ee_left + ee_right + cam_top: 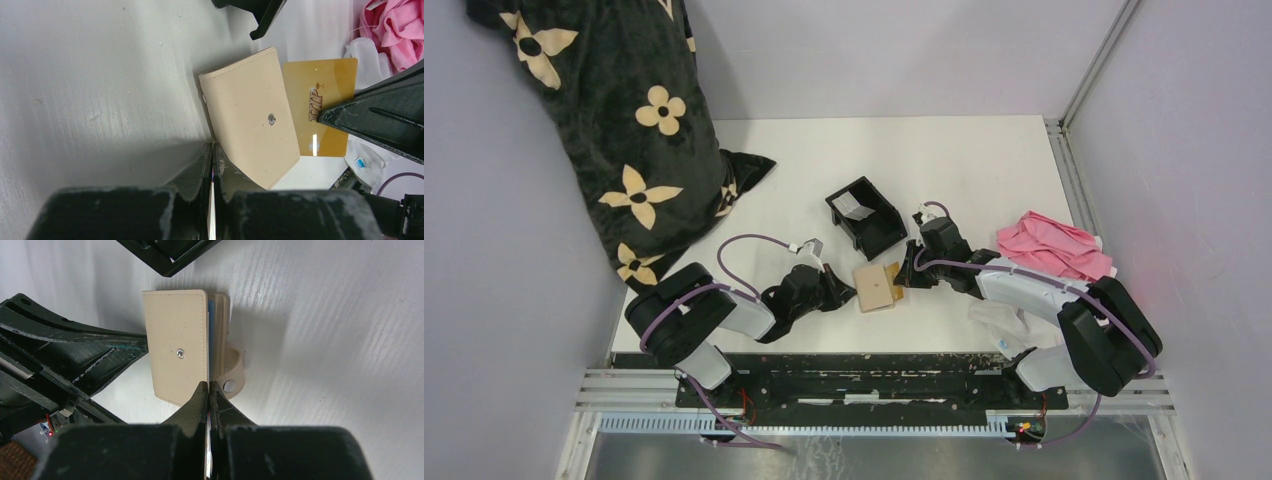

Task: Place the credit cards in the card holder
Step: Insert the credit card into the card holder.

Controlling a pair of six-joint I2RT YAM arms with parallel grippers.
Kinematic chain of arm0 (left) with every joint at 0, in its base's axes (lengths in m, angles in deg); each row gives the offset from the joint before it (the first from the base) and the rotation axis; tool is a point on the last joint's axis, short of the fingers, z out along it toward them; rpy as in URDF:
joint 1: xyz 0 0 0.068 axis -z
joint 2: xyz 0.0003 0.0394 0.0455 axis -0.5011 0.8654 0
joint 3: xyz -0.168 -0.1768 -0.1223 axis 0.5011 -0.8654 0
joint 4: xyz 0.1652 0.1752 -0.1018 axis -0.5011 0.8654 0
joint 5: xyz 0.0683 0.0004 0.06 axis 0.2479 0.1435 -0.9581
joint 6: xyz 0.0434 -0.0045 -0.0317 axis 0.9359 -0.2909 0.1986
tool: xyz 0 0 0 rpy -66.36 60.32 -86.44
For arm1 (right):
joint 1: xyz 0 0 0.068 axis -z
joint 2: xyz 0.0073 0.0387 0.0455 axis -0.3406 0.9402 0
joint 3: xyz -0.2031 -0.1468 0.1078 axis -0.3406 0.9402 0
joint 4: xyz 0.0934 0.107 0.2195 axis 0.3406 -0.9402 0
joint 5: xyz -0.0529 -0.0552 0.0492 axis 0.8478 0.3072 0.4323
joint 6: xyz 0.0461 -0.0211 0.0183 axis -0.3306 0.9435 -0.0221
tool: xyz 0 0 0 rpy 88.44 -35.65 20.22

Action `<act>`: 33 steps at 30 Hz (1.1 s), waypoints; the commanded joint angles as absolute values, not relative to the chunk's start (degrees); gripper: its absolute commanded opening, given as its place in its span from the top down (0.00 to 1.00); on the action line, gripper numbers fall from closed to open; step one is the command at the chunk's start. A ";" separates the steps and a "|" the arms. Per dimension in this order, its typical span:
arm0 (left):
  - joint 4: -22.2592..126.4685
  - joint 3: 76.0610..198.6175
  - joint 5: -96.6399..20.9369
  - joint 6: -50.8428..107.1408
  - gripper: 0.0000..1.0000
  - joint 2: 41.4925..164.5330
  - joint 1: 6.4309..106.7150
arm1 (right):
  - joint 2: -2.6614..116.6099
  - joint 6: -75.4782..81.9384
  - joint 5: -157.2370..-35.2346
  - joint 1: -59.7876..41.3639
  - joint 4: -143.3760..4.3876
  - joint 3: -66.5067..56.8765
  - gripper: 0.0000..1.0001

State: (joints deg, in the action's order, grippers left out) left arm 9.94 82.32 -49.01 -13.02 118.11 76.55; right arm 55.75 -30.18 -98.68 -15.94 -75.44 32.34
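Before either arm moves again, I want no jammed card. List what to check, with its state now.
1. Right gripper shut on the gold card: ok.
2. Left gripper closed at the edge of the card holder, apparently pinching it: ok.
3. Gold card seated: not ok, most of it shows outside the holder.
4. Blue card tucked inside the holder: ok.
5. Snap tab unfastened and off to the side: ok.
6. Pale card stowed: not ok, it lies in the black tray.
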 commanded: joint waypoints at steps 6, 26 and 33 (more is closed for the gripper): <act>9.21 83.01 -49.63 -10.63 0.92 118.41 77.01 | 53.68 -29.94 -98.67 -15.68 -74.29 31.34 0.99; 9.21 82.70 -49.88 -10.72 0.93 118.53 77.27 | 53.79 -30.97 -99.40 -15.72 -72.04 32.74 0.99; 9.21 82.48 -49.98 -10.81 0.93 118.35 77.31 | 54.64 -31.29 -99.70 -15.68 -70.20 33.94 0.99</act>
